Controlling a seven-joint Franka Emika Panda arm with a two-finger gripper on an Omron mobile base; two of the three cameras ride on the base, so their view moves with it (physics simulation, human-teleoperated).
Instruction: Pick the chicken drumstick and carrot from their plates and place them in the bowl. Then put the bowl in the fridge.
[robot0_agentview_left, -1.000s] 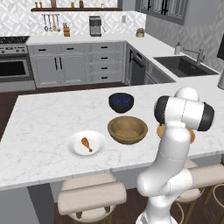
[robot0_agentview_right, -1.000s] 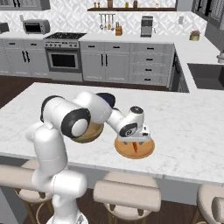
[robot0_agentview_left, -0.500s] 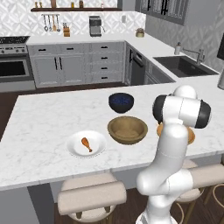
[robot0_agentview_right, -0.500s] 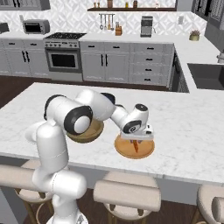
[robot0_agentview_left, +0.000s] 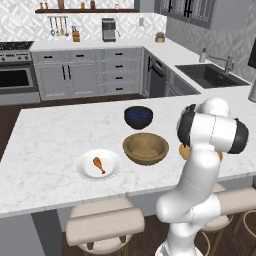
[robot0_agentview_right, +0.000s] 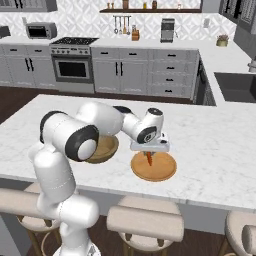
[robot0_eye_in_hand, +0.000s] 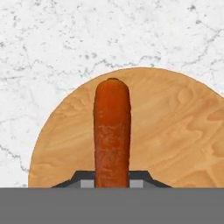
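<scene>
Gripper (robot0_agentview_right: 149, 154) low over the tan wooden plate (robot0_agentview_right: 161, 170) on the marble island counter (robot0_agentview_right: 215, 150), jaws narrowed onto the carrot (robot0_eye_in_hand: 112, 131); in the hand view the carrot runs up between the two dark fingertips (robot0_eye_in_hand: 85, 178), lifted above the wood plate (robot0_eye_in_hand: 175, 131). Chicken drumstick (robot0_agentview_left: 98, 164) sits on the white plate (robot0_agentview_left: 85, 170) left of the wooden bowl (robot0_agentview_left: 145, 148), dark blue bowl (robot0_agentview_left: 138, 117) just behind that; in the right base view the wooden bowl (robot0_agentview_right: 106, 148) is beside the tan plate, partly behind the arm
</scene>
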